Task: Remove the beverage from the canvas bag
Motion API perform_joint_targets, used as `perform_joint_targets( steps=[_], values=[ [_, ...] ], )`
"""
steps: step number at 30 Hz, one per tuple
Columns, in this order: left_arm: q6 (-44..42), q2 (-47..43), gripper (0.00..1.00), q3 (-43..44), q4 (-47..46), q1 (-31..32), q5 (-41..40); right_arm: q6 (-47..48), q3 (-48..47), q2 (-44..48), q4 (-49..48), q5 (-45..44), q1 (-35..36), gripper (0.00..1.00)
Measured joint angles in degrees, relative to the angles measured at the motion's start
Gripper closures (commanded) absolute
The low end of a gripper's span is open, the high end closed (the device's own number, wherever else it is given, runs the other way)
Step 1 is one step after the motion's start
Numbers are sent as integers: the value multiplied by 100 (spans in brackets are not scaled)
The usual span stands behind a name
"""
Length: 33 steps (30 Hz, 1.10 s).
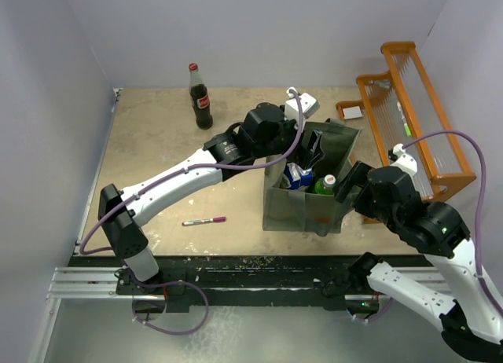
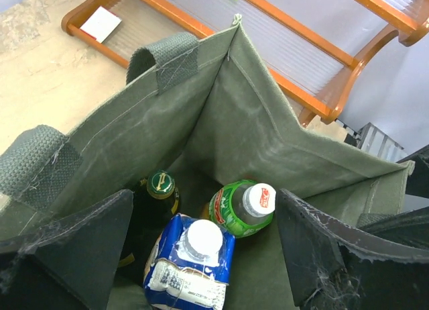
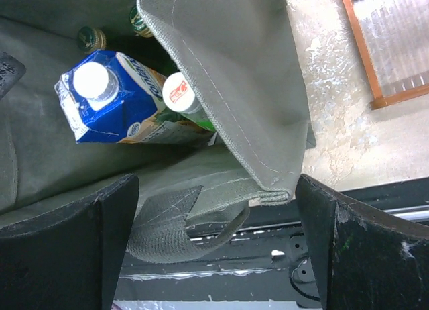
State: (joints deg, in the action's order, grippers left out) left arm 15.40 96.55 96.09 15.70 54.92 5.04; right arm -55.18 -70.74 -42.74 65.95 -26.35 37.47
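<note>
Grey-green on every side: hanging over the mouth of the canvas bag with the left tool spread wide, gripping nothing. Straddling the bag's right-hand rim with the right tool, equally wide, closing on nothing as yet. Looking down on four drinks packed close at the bottom: a green bottle with a white cap, leaning; a blue carton touching it; two dark glass bottles just beside the carton. Probably lining up the pick, favouring the blue carton as nearest the middle of the left tool's spread. Doing it well: lowering straight between the fabric walls, centring on the neck just under the cap, steering the fingers clear of the green bottle, pinching the rim with the right tool for holding the bag down during the lift. Otherwise risking dragging the whole bag upward. Afterwards, setting it down near the cola bottle standing well apart on the tabletop.
</note>
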Motion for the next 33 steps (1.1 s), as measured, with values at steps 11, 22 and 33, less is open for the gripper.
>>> perform_joint_targets(
  steps=[11,22,33],
  values=[
    [-109,111,8,216,459,4,-24,348,699,509,-295,459,-2,16],
    [-361,809,7,789,1213,160,-87,1327,970,389,-590,1427,-4,20],
    [-538,863,1,761,1486,190,-470,1523,970,376,-590,1438,-4,19]
  ],
)
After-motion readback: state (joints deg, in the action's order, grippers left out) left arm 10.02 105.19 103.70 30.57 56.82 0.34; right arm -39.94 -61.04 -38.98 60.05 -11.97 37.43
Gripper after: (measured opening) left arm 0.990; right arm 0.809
